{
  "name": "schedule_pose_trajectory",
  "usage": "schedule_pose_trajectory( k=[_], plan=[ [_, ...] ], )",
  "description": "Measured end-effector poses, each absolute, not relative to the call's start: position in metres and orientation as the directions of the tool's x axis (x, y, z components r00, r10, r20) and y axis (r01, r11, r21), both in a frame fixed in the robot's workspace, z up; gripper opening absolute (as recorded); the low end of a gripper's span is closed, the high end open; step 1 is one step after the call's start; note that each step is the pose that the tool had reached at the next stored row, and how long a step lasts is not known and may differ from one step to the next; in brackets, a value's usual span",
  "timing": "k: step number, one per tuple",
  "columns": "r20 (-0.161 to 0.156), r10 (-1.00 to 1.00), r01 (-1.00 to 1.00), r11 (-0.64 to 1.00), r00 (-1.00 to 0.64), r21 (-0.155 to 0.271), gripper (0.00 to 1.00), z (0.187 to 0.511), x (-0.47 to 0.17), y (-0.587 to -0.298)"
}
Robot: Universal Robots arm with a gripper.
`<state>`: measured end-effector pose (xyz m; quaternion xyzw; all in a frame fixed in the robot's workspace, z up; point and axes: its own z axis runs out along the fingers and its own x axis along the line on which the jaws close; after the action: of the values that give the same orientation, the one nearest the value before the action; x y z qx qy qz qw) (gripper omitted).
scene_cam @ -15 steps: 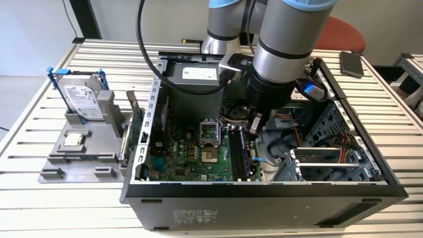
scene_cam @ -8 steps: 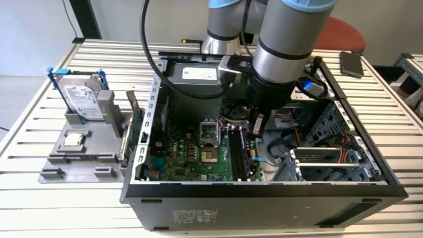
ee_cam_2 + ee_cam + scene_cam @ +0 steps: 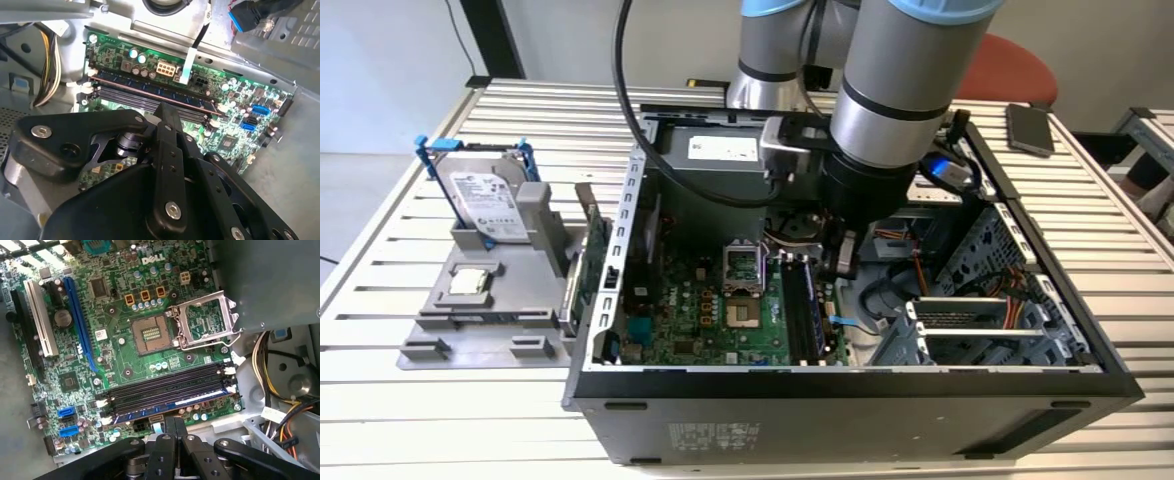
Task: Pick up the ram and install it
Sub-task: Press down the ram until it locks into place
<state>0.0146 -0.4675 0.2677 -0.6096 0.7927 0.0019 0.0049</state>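
Note:
The ram (image 3: 170, 407) is a thin dark-blue stick lying along the memory slot nearest my gripper, at the edge of the green motherboard (image 3: 125, 360). In the second wrist view the ram (image 3: 150, 88) sits lengthwise in that slot with its black chips showing. My gripper (image 3: 175, 424) hangs just above and beside it, fingers pressed together with nothing between them. The black fingertips (image 3: 167, 109) hover over the neighbouring empty slots. In the exterior view my gripper (image 3: 841, 265) reaches down into the open computer case (image 3: 854, 410), over the memory slots (image 3: 803, 310).
The processor socket (image 3: 150, 333) stands empty with its metal lid (image 3: 207, 322) flipped open. Cable bundles (image 3: 272, 370) and a drive cage (image 3: 974, 325) crowd the case beside the slots. Outside, a grey fixture (image 3: 487, 300) holds a hard drive (image 3: 490, 203) and a green card (image 3: 594, 262).

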Motion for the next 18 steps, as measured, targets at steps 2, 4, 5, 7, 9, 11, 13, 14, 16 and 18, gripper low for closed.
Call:
schedule_pose_trajectory(
  k=[2, 4, 5, 7, 9, 11, 13, 14, 16, 18],
  plan=[
    [-0.01, -0.969, -0.969, 0.247, -0.247, -0.003, 0.0, 0.2677, 0.0146, -0.4675],
    [-0.01, -0.969, -0.969, 0.246, -0.246, -0.003, 0.0, 0.2677, 0.0146, -0.4675],
    [-0.01, -0.969, -0.969, 0.246, -0.246, -0.003, 0.0, 0.2677, 0.0146, -0.4675],
    [-0.01, -0.969, -0.969, 0.245, -0.245, -0.003, 0.0, 0.2677, 0.0146, -0.4675],
    [-0.01, -0.97, -0.97, 0.245, -0.245, -0.003, 0.0, 0.2677, 0.0146, -0.4675],
    [-0.01, -0.971, -0.971, 0.241, -0.24, -0.003, 0.0, 0.2677, 0.0146, -0.4675],
    [-0.01, -0.972, -0.972, 0.233, -0.233, -0.003, 0.0, 0.2677, 0.0146, -0.4675],
    [-0.01, -0.973, -0.973, 0.23, -0.23, -0.003, 0.0, 0.2677, 0.0146, -0.4675],
    [-0.01, -0.975, -0.975, 0.224, -0.224, -0.003, 0.0, 0.2677, 0.0146, -0.4675],
    [-0.01, -0.976, -0.976, 0.218, -0.218, -0.003, 0.0, 0.2677, 0.0146, -0.4675]
  ],
)
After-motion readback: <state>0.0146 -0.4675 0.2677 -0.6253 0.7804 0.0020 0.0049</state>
